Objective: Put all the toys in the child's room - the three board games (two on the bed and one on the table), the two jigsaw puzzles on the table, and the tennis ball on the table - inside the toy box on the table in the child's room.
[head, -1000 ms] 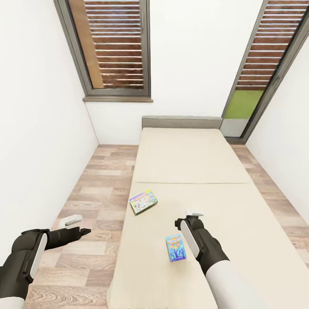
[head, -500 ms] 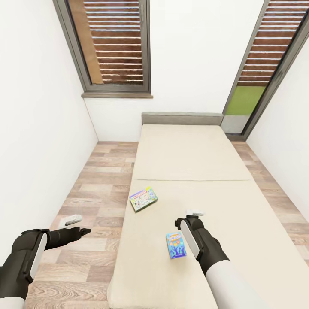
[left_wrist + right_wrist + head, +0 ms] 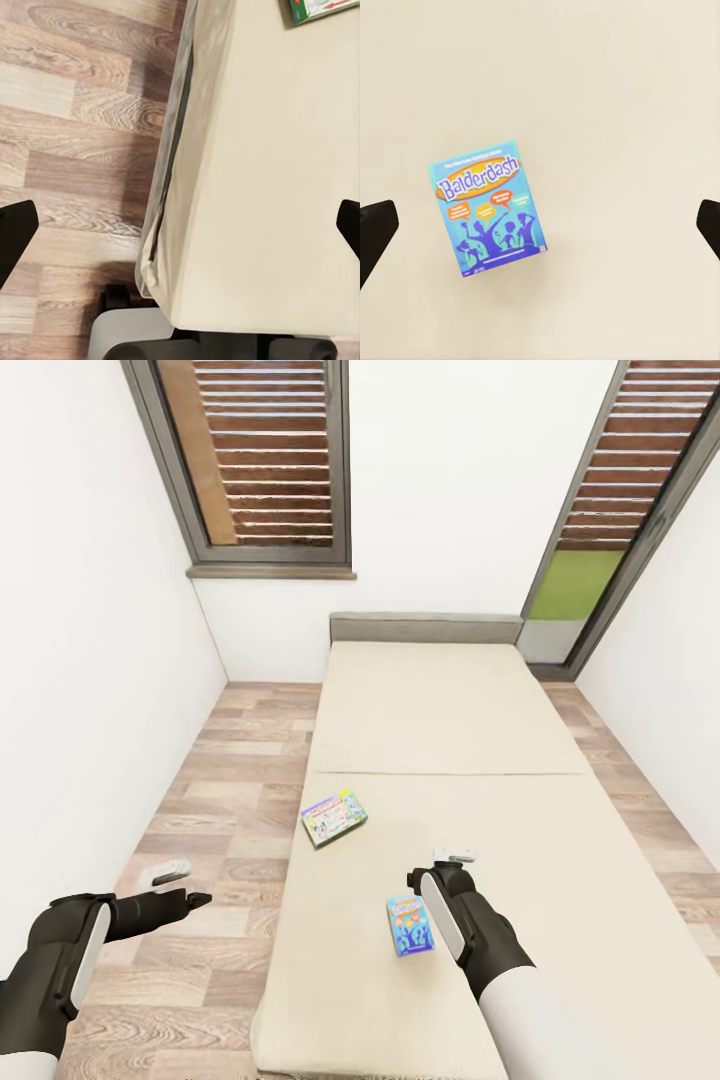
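Blue board game (image 3: 488, 206): one flat rectangular box lettered "Balderdash", blue lid with dark figures and orange speech bubbles. It lay face up on the bed (image 3: 560, 840), near the foot end, just beside my right claw (image 3: 454, 857), which hung over the mattress with nothing in it. In the right wrist view its two fingers stood wide apart, the box between them and nearer one side, askew to the line of the fingers.

Handling, as I judged it: light, stiff cardboard, probably smooth and a little slippery. Lying flat on a soft mattress, it offered little edge to get under. I reckoned the best hold was across the shorter width, pinching the two long edges, pressing down slightly so the bedding gave way; the wrist would need turning first to square up with the box.

Second board game (image 3: 334, 820): a green-edged box with a pale, busy lid, farther up the bed, close to the edge by the wood floor (image 3: 230, 760).

Left claw (image 3: 178, 887): over the floor beside the bed, fingers spread, holding nothing.
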You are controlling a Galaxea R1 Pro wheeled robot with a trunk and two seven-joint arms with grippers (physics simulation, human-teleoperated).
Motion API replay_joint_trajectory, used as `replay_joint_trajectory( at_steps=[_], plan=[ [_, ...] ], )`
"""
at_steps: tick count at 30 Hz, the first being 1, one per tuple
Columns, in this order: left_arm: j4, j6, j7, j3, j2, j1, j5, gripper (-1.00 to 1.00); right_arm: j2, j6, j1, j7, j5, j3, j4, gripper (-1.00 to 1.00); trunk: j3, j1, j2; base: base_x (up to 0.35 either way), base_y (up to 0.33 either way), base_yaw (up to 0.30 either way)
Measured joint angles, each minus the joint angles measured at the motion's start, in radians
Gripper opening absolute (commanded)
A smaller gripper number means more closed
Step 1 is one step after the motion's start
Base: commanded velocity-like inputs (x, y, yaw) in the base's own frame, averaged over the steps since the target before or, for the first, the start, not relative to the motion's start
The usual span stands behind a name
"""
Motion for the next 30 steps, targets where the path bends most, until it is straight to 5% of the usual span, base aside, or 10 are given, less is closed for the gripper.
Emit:
replay_joint_trajectory(
  at_steps=[26,30],
  plan=[
    [0.000,0.000,0.001,0.000,-0.002,0.000,0.000,1.00,0.000,-0.009,-0.002,0.003,-0.014,0.003,-0.004,1.00,-0.043,0.000,0.000,0.000,0.000,0.000],
    [0.001,0.000,0.001,-0.001,-0.008,0.000,0.000,1.00,0.000,-0.013,-0.063,0.004,-0.032,0.002,-0.010,1.00,-0.050,0.000,0.000,0.000,0.000,0.000]
  ],
)
